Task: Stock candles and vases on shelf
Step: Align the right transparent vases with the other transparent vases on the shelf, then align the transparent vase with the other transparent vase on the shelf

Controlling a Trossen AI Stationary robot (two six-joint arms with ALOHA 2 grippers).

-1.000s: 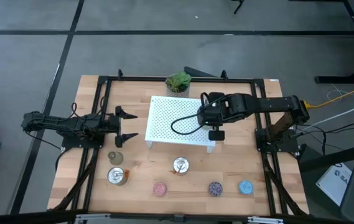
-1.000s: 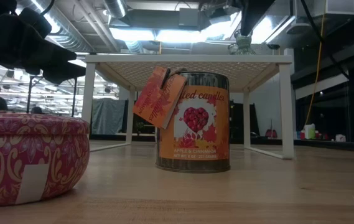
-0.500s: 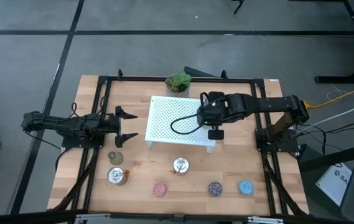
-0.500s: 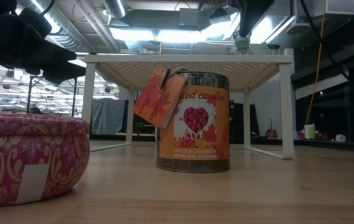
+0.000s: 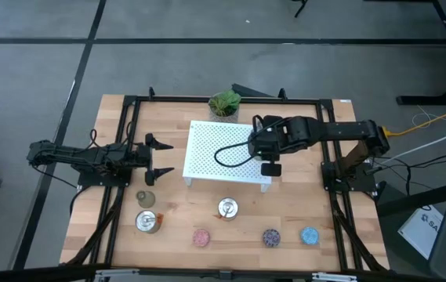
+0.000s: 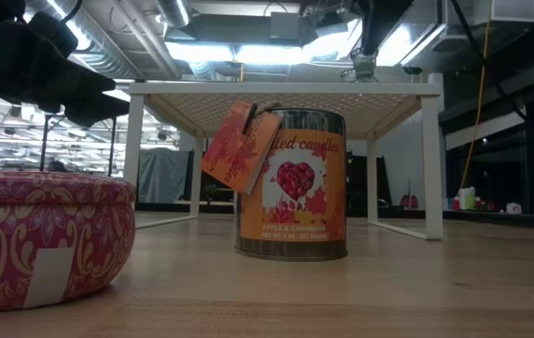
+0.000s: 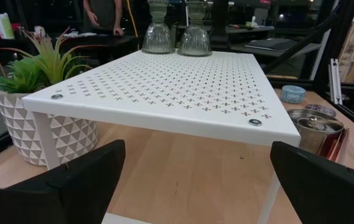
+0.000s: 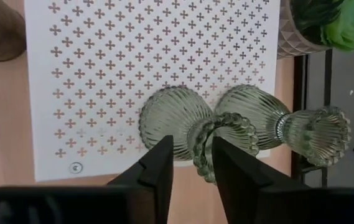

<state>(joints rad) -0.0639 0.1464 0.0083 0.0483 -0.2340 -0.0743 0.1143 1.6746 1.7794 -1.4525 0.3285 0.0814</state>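
Two green ribbed glass vases are standing side by side on the white perforated shelf, at centre frame. The right gripper is hanging over the nearer vase, jaws narrowly parted around its neck. The left gripper is waiting left of the shelf above the desk, jaws wide.

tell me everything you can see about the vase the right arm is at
It is a small olive-green vase of ribbed, glassy material: a bulbous body, a narrow neck and a beaded flared rim. It stands upright near the white perforated shelf's edge, beside a second matching vase; whether the two touch is unclear. The right pincer straddles its neck, its fingers slightly apart around it.
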